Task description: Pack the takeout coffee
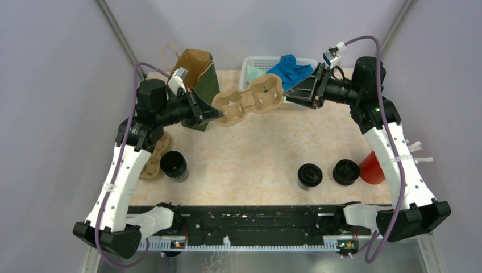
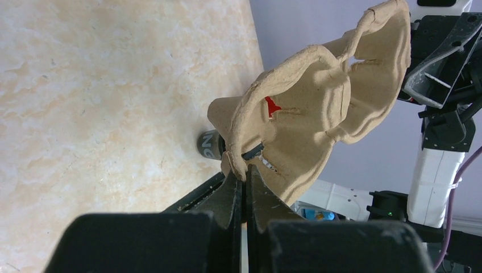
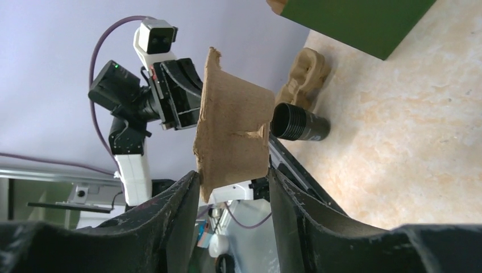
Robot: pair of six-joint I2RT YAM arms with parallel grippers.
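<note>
Above the tabletop [image 1: 256, 148], the left hand [image 2: 245, 177] pinches one rim of the cardboard cup tray [image 1: 250, 99], holding it aloft. The right hand [image 3: 233, 182], fingers spread, straddles the far end, apparently to steady it. Three takeout coffees [image 1: 310, 175] wait below, unpacked.

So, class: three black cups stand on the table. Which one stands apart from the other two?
The left cup, beside the spare tray under the left arm. The other two sit together at right, near the red cup.

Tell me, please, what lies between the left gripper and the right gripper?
In the top view, the tan cup tray spans the gap between them: the left gripper pinches its near-left end, and the right gripper stands open around the far end.
</note>
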